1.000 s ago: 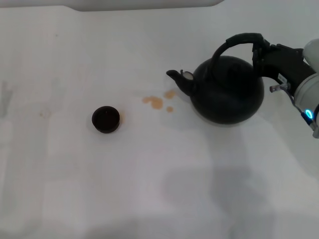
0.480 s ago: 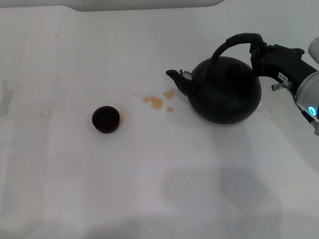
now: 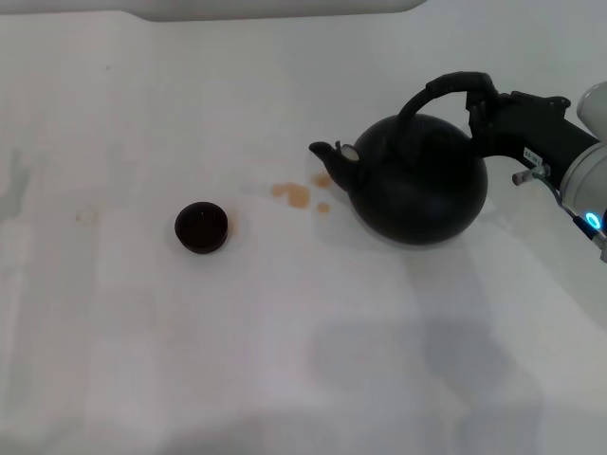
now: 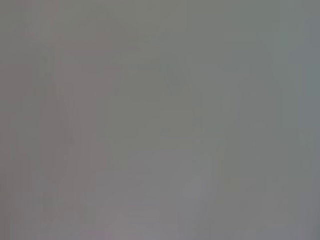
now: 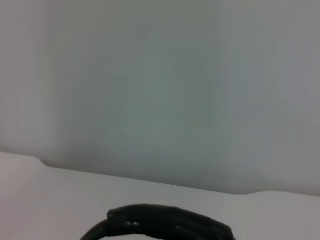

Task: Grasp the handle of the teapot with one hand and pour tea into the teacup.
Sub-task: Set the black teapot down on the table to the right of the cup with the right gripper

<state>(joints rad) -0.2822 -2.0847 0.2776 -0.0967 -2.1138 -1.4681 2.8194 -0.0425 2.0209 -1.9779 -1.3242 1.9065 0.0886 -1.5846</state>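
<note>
The matte black teapot (image 3: 417, 180) stands at the right of the head view, on the white table, its spout (image 3: 332, 156) with a silvery cap pointing left. My right gripper (image 3: 481, 104) is shut on the arched handle (image 3: 438, 91) at its right end. A strip of the handle (image 5: 165, 225) shows in the right wrist view. The tiny dark teacup (image 3: 201, 227) stands on the table well to the left of the spout. My left gripper is out of view.
Several small brown tea spots (image 3: 299, 194) lie on the white table (image 3: 285, 332) between the cup and the teapot. A white edge (image 3: 275, 8) runs along the far side of the table.
The right gripper has lowered the teapot a little and carried it slightly left. The pot's shadow on the table has spread. The teacup has not moved.
</note>
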